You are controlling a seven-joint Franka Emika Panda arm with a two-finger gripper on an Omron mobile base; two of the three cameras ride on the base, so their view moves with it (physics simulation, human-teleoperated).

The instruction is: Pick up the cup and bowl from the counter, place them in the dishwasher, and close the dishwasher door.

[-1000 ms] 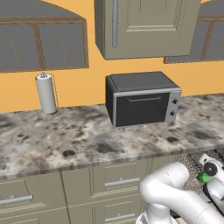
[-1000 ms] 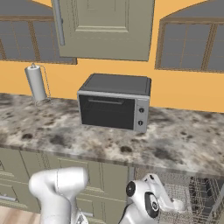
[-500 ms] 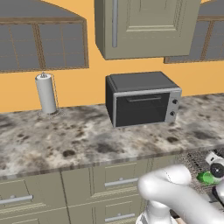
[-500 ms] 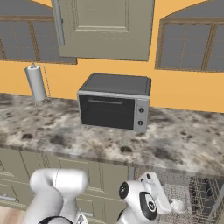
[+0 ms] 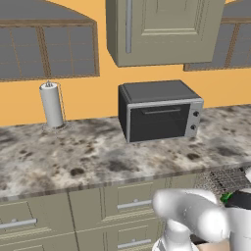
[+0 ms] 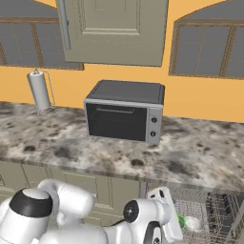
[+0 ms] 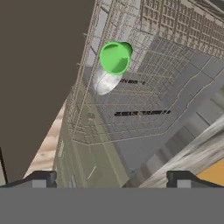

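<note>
Long mottled counter runs across both base views, carrying the black-and-silver toaster oven and a paper towel roll well off to its left; no cup or bowl is left on the stone. Below the counter's right end the dishwasher stands open, grey wire rack exposed. In the hand view, a taupe-brown slab fills the left side, probably the dishwasher door, though its angle is hard to read. Inside the rack sit the green cup and, touching it just beneath, the pale bowl; the right base view shows both as a green and a white spot in the basket. Gripper hangs above the rack, fingers spread wide, nothing between them. Judgement: both dishes appear loaded, so the placing steps look done and the step in hand is the door. Next move calls for pulling the hand clear of the rack, getting against the door's outer face or edge, and swinging it shut without snagging the wire.
</note>
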